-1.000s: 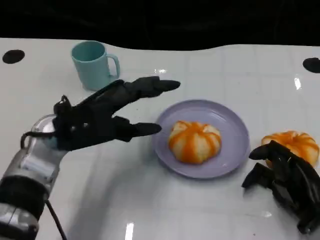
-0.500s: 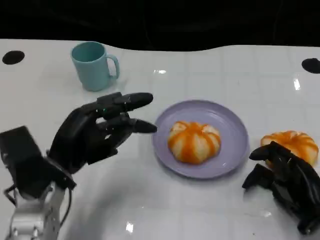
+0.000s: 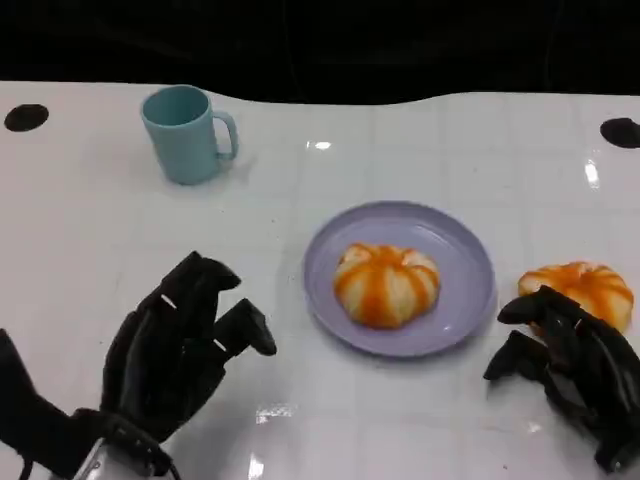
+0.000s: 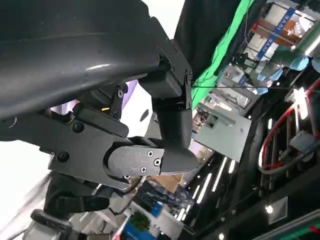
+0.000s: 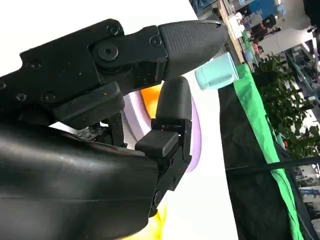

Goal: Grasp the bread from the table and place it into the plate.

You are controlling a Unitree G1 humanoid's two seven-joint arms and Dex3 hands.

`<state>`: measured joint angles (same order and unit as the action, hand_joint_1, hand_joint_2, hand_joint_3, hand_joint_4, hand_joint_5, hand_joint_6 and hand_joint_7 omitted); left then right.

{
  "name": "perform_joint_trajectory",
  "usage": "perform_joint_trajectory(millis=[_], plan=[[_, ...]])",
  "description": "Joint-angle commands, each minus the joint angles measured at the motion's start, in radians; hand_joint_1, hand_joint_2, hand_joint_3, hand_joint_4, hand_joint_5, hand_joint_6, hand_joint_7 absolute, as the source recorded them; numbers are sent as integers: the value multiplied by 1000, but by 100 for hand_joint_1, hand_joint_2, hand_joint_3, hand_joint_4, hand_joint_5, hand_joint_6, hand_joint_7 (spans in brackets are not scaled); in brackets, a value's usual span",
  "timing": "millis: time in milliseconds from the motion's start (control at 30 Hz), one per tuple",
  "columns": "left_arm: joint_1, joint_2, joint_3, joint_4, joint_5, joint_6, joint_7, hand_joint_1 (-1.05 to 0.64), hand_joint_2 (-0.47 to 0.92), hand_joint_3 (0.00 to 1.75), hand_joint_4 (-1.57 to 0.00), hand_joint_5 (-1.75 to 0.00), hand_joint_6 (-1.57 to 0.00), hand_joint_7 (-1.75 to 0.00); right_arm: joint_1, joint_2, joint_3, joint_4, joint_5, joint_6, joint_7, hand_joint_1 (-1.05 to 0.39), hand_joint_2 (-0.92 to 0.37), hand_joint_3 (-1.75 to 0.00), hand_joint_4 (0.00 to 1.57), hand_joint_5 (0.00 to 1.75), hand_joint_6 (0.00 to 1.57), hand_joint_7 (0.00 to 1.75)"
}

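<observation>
A purple plate (image 3: 460,315) sits near the middle of the white table (image 3: 400,160), and one orange-striped bun (image 3: 386,284) lies on it, a little left of centre. A second bun (image 3: 590,288) of the same kind rests on the bare table, off the plate's right side, close to the rim but apart from it.

The right hand (image 3: 570,362) is low at the near right, just in front of that second bun. Its fingers (image 3: 522,308) are partly curled and apart, with nothing between them; the topmost fingertip overlaps the bun's near edge from this angle, and I cannot tell whether it touches. In the right wrist view the same hand (image 5: 125,100) reaches out with fingers parted, the plate (image 5: 192,135) and a sliver of orange bun (image 5: 152,97) showing behind them, and the cup (image 5: 216,71) further off.

The left hand (image 3: 170,350) is at the near left, well away from the plate, its fingers (image 3: 245,330) bent inward and close together, holding nothing. The left wrist view shows this hand (image 4: 130,150) from behind, fingers folded in, with a bit of purple plate (image 4: 131,90) visible past them.

A teal cup (image 3: 185,132) stands upright at the far left, handle to the right. Two dark round spots (image 3: 25,116) mark the table's far corners
</observation>
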<state>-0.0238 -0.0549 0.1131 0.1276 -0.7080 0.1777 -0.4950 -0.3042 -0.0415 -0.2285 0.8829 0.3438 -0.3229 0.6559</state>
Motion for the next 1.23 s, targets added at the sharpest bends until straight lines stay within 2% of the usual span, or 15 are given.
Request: perform_joint_trajectory(millis=[33, 100, 200, 300, 933, 1100, 1233], plan=[[45, 14, 13, -6, -1, 44, -23, -61, 92, 34, -84, -175, -66, -156, 14, -11, -10, 9, 1, 9, -3, -54, -92, -24, 68, 153, 64, 121], [50, 13, 18, 0, 5, 45, -31, -61, 92, 34, -84, -175, -65, -157, 14, -8, -11, 6, 2, 11, -8, -54, -92, -24, 68, 152, 64, 121], [57, 14, 23, 17, 12, 46, -46, -57, 92, 35, -89, -175, -67, -169, 12, -3, -16, 2, 8, 23, -15, -54, -92, -22, 70, 154, 65, 121], [55, 17, 23, 34, 29, 38, -56, -55, 92, 34, -91, -175, -68, -172, 17, -1, -19, -19, 20, 61, -15, -54, -92, -21, 68, 153, 63, 120], [45, 10, 37, 50, 51, 41, -65, -56, 92, 33, -91, -175, -68, -173, 25, 2, -25, -45, 12, 86, -18, -54, -92, -20, 67, 154, 62, 122], [43, 21, 26, 47, 57, 68, -70, -58, 92, 26, -89, -175, -65, -171, 20, -3, -20, -28, -13, 49, -31, -56, -92, -20, 67, 154, 63, 124], [43, 18, 24, 50, 64, 58, -81, -58, 92, 26, -90, -175, -66, -173, 23, 3, -28, -42, 13, 80, -13, -54, -92, -19, 65, 154, 60, 123]])
